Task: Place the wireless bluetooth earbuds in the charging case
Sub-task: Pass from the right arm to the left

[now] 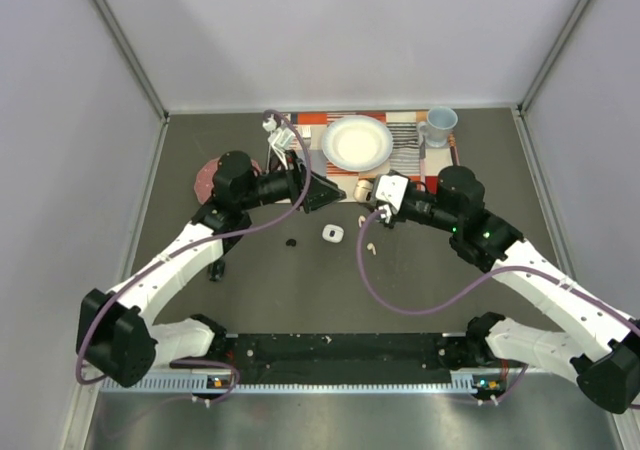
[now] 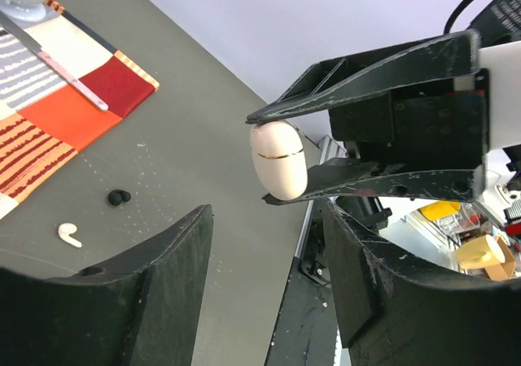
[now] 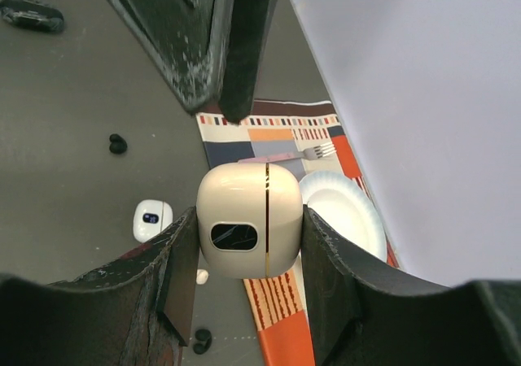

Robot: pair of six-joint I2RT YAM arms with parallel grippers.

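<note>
both arms (image 1: 180, 260) reach inward; right pincer (image 3: 248, 240) clamps case (image 3: 236, 191)

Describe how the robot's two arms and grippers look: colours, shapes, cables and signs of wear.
The left arm and right arm have white shell links joined by black joint housings. A purple cable loops loosely along each. The left gripper and right gripper are black, with two wedge-shaped fingers scuffed with pale scratches.

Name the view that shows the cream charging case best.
Right wrist: the cream charging case fills the centre, clamped between the right gripper's jaws, seam and dark window clear. Left wrist shows it side-on, smaller; top external only a tiny cream blob.
</note>
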